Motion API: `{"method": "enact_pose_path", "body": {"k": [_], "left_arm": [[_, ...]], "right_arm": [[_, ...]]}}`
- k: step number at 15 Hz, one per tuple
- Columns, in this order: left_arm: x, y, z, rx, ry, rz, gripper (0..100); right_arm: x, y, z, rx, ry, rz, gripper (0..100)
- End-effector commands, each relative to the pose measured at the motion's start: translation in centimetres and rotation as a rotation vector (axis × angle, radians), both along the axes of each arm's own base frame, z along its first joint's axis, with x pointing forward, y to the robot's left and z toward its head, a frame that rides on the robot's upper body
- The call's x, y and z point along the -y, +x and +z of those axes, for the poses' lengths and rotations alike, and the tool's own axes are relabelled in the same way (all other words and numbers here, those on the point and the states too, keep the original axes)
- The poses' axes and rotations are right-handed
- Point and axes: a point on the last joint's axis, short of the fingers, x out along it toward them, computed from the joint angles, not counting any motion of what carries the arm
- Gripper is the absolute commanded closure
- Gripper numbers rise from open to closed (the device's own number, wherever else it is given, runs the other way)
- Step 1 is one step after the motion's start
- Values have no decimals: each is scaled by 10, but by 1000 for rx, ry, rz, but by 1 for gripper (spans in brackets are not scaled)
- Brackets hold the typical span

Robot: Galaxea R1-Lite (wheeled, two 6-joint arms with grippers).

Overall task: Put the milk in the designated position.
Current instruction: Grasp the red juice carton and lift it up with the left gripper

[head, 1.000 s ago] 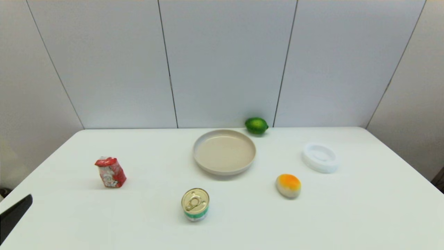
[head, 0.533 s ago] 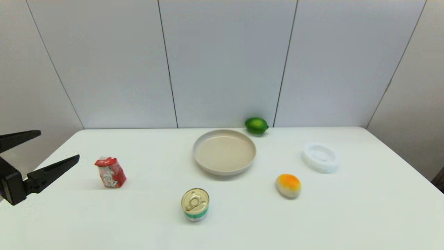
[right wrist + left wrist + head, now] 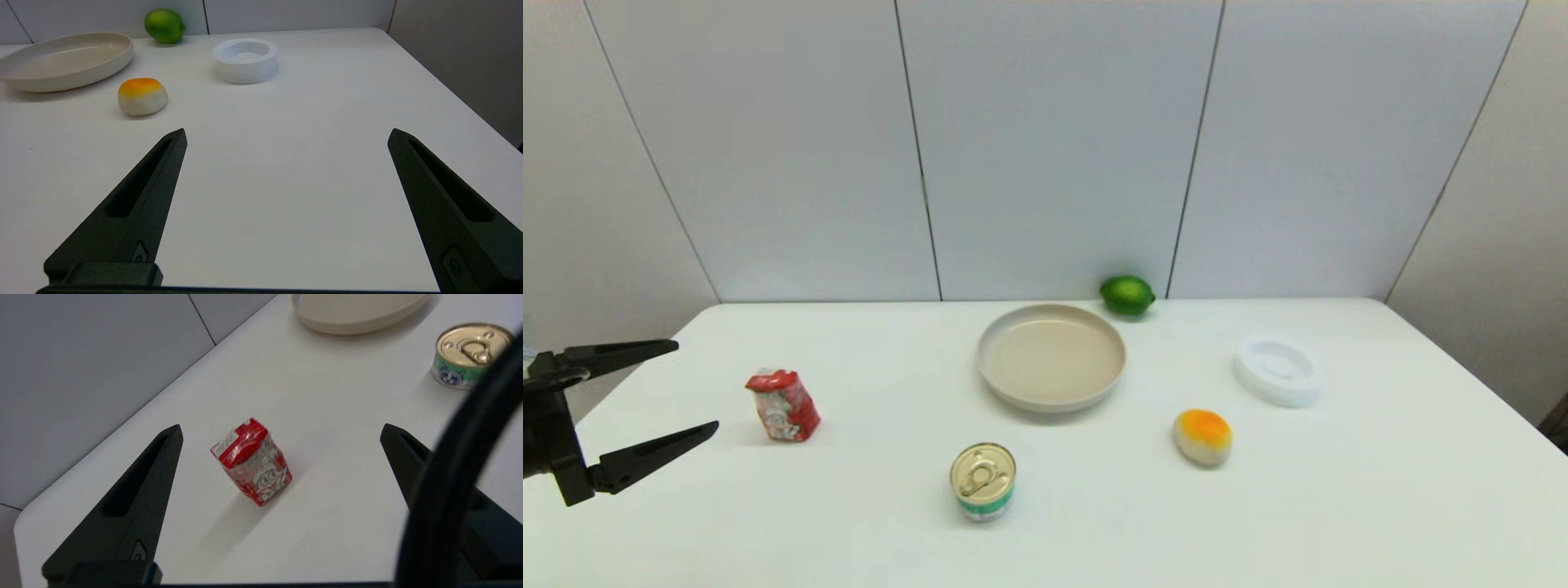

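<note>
In the head view, the left gripper (image 3: 698, 389), absent from the table a second earlier save for one dark fingertip at the left edge, had swung in beside the milk (image 3: 783, 405), a small red drink carton with a folded top and white cartoon print, which had not moved. Its two black fingers stood spread wide, tips aimed at the carton but short of it; the reach looked under way, the grasp not begun. The carton stood upright on the white table (image 3: 866, 523), left of a beige round plate (image 3: 1051, 357) and a gold-lidded, green-banded tin can (image 3: 983, 481).

The left wrist view showed the milk (image 3: 251, 462) centred in the gap between the spread fingers (image 3: 135, 498), well apart from both and beyond their tips, touched by nothing.

The right wrist view showed the right gripper (image 3: 286, 136) parked low over bare table, fingers likewise wide apart and holding nothing, with an orange-topped white stone-like object (image 3: 142, 96), a white ring-shaped dish (image 3: 246, 59) and a green lime (image 3: 164, 25) beyond.
</note>
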Motion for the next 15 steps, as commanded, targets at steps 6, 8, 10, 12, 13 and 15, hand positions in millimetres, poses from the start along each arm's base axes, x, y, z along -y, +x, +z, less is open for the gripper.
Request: {"method": "enact_pose_path", "body": {"k": [6, 8, 10, 12, 13, 15], "left_arm": [[-55, 45, -60, -9, 17, -47, 0], [-54, 49, -65, -17, 16, -60, 0], [-51, 53, -69, -26, 13, -76, 0], [-48, 63, -70, -23, 19, -108, 0], [-45, 75, -71, -21, 25, -136, 0], [-39, 87, -77, -40, 20, -170, 0]], "right_arm": [[0, 0, 0, 0, 1, 0, 0], [0, 0, 0, -3, 1, 0, 0], [0, 0, 0, -1, 1, 0, 0], [0, 0, 0, 0, 1, 0, 0], [0, 0, 0, -1, 1, 0, 0], [0, 0, 0, -1, 1, 0, 0]]}}
